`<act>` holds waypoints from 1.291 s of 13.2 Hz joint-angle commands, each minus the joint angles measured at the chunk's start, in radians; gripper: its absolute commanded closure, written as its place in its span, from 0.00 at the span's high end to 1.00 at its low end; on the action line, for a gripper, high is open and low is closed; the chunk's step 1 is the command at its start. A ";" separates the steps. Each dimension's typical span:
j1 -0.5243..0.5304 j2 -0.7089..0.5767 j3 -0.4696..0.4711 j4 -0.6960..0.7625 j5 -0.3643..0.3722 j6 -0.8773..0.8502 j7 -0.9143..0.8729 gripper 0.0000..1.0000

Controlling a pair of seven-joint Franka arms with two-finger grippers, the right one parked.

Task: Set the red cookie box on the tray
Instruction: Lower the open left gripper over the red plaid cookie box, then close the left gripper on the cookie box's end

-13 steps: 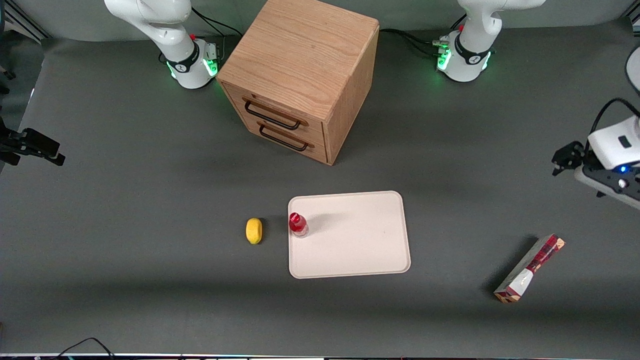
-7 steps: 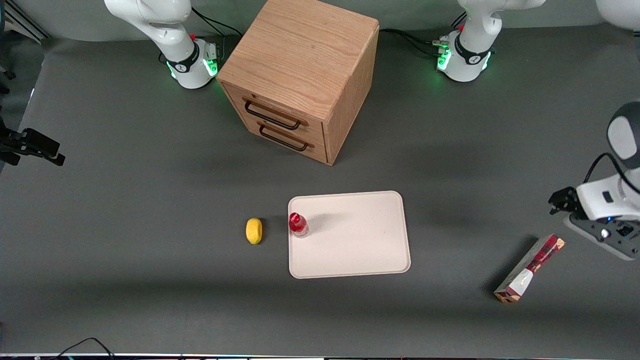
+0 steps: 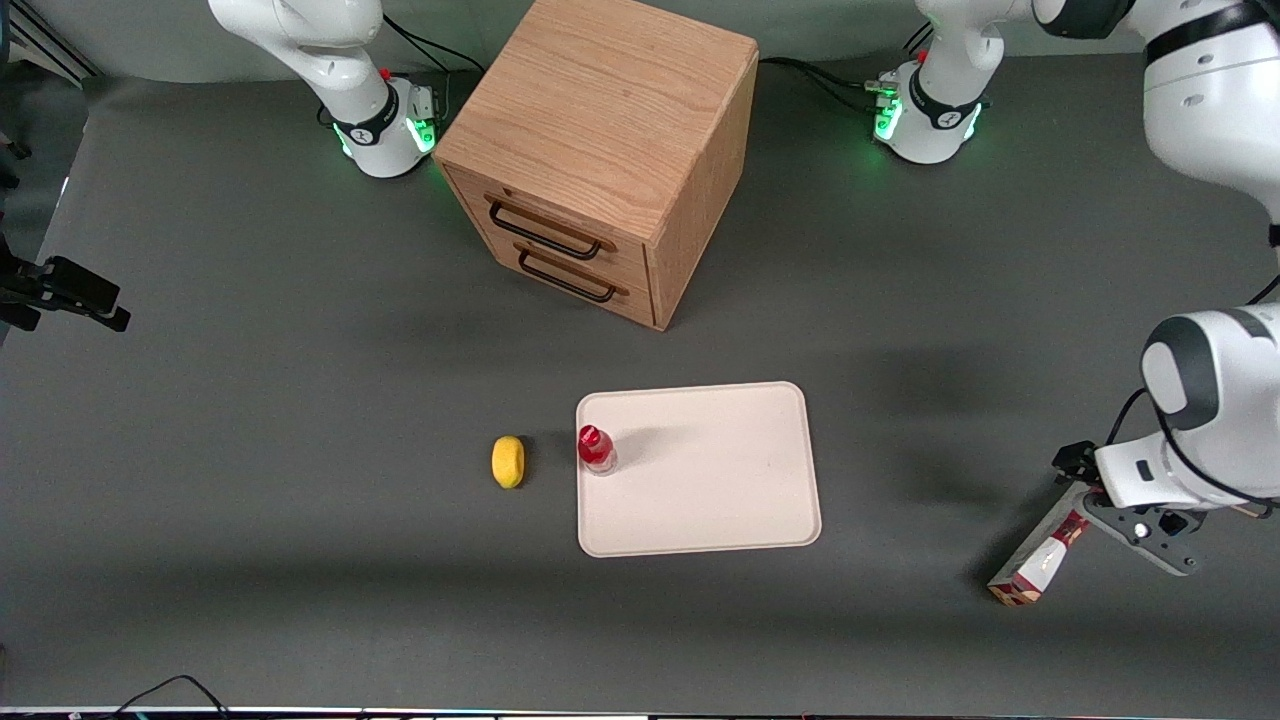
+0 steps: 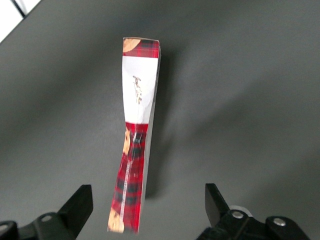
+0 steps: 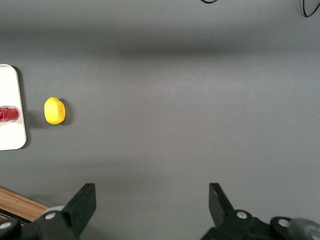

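The red cookie box (image 3: pixel 1040 560) lies flat on the grey table toward the working arm's end, well apart from the tray (image 3: pixel 720 490). In the left wrist view the red cookie box (image 4: pixel 137 125) shows its dark red tartan, a white section and tan ends. My left gripper (image 3: pixel 1095 492) hovers over the box's end that is farther from the front camera and hides that end. Its fingers stand wide open (image 4: pixel 147 200), one on each side of the box's end, touching nothing. The beige tray sits near the table's middle.
A small red-capped bottle (image 3: pixel 596 449) stands on the tray's edge toward the parked arm's end. A yellow lemon (image 3: pixel 508 461) lies on the table beside it. The wooden drawer cabinet (image 3: pixel 600 150) stands farther from the front camera than the tray.
My left arm has swung toward the front camera and lowered, bringing the gripper from beside the box to over its end. The box, tray, bottle and lemon have not moved.
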 commanded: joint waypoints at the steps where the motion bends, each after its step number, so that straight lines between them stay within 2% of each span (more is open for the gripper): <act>1: -0.002 0.050 0.010 0.030 -0.024 0.040 0.037 1.00; 9: 0.000 0.145 0.008 0.024 -0.024 0.226 0.049 1.00; 15: 0.001 0.205 0.008 0.024 -0.030 0.260 0.051 1.00; 16: 0.000 0.205 0.007 0.026 -0.030 0.258 0.051 0.91; 17: 0.000 0.205 0.008 0.026 -0.030 0.258 0.052 0.68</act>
